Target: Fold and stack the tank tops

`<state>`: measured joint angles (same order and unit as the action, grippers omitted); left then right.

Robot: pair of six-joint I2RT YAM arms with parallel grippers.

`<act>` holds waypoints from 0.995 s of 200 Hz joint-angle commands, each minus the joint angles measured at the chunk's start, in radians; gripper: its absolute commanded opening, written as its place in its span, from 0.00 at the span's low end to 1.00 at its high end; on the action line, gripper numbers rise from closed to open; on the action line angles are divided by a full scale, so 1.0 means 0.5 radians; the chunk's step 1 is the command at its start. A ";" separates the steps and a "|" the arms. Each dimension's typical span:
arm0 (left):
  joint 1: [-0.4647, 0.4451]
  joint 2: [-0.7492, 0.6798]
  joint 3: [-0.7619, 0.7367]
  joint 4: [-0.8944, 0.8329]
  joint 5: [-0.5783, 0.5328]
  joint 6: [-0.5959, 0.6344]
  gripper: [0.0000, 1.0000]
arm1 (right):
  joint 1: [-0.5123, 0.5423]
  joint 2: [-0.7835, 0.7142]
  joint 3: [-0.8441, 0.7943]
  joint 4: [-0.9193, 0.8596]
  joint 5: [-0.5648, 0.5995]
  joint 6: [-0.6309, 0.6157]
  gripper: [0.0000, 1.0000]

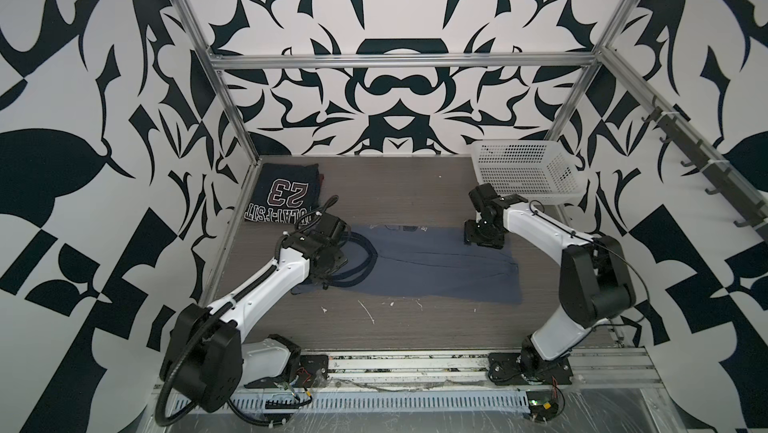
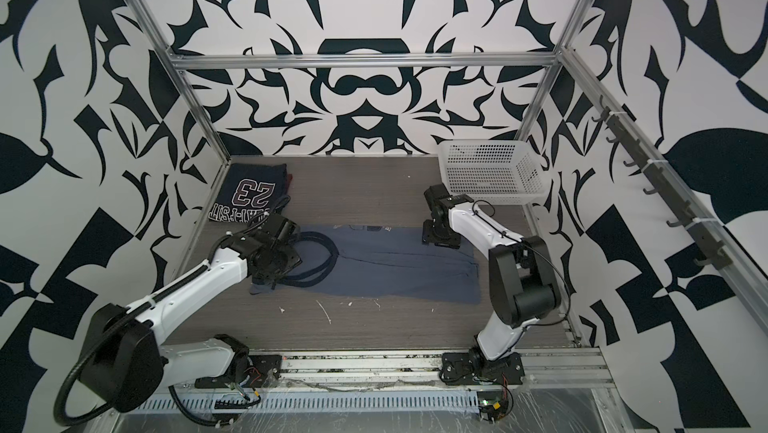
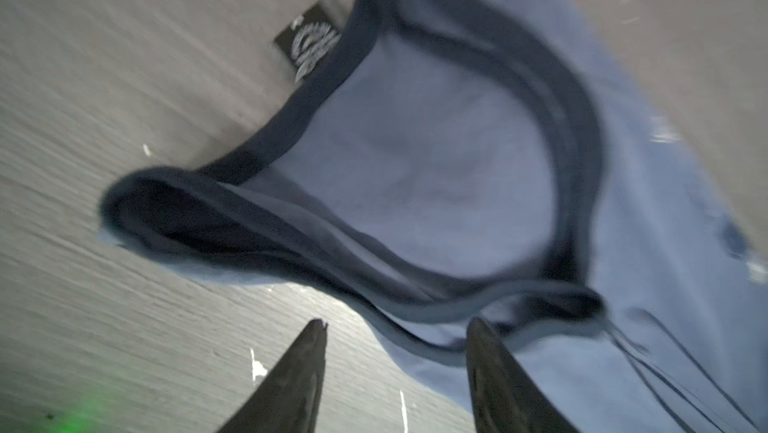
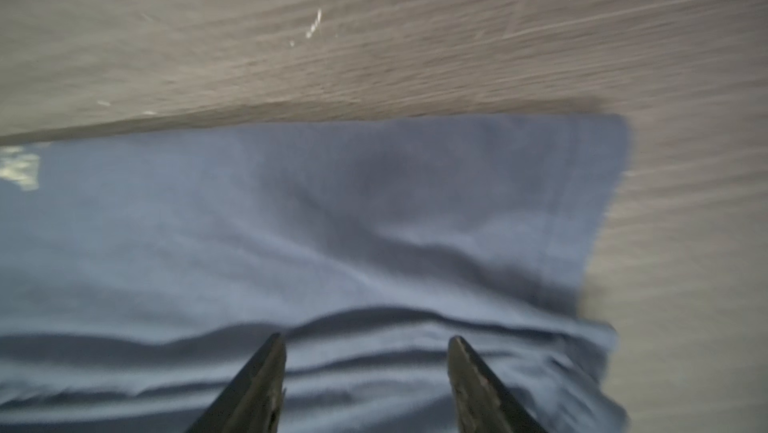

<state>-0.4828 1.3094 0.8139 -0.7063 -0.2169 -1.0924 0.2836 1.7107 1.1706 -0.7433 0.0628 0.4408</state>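
The dark navy tank top (image 1: 286, 196) (image 2: 249, 196) with the "23" print lies folded at the back left of the table. The slate-blue tank top (image 1: 436, 264) (image 2: 399, 264) lies flat across the middle, its dark-trimmed straps to the left and its hem to the right. My left gripper (image 1: 326, 281) (image 3: 399, 327) hovers open over the strap end, with nothing between its fingers. In the left wrist view the blue cloth (image 3: 415, 160) shows a black neck label (image 3: 309, 42). My right gripper (image 1: 484, 237) (image 4: 368, 341) is open above the rippled blue cloth (image 4: 332, 223) near the hem's far corner.
A white perforated basket (image 1: 528, 171) (image 2: 490, 171) stands at the back right, just behind the right arm. Metal frame posts border the wood-grain table (image 1: 415, 194). A rail of dark hooks (image 1: 706, 169) runs along the right wall.
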 commanded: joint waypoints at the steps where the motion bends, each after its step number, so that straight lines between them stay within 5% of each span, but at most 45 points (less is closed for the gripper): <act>1: -0.003 0.172 -0.014 0.109 0.034 -0.024 0.54 | 0.026 0.092 0.103 -0.051 -0.011 -0.034 0.65; 49: -0.002 0.649 0.214 0.167 0.026 0.158 0.49 | 0.049 0.184 -0.042 -0.090 0.052 0.082 0.64; 103: -0.004 1.183 0.662 0.197 0.098 0.430 0.46 | 0.063 -0.050 -0.453 -0.062 -0.045 0.238 0.64; 149: -0.009 1.679 1.452 -0.025 0.060 0.787 0.47 | 0.249 -0.266 -0.729 -0.038 -0.167 0.433 0.64; 199: 0.046 2.250 2.500 -0.269 0.043 1.186 0.48 | 0.687 -0.363 -0.970 0.233 -0.331 0.896 0.65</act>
<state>-0.4778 2.3131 1.8908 -0.7372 -0.2161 -0.6289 0.5270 1.4937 0.7620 -0.6456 0.0032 0.7395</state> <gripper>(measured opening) 0.478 0.647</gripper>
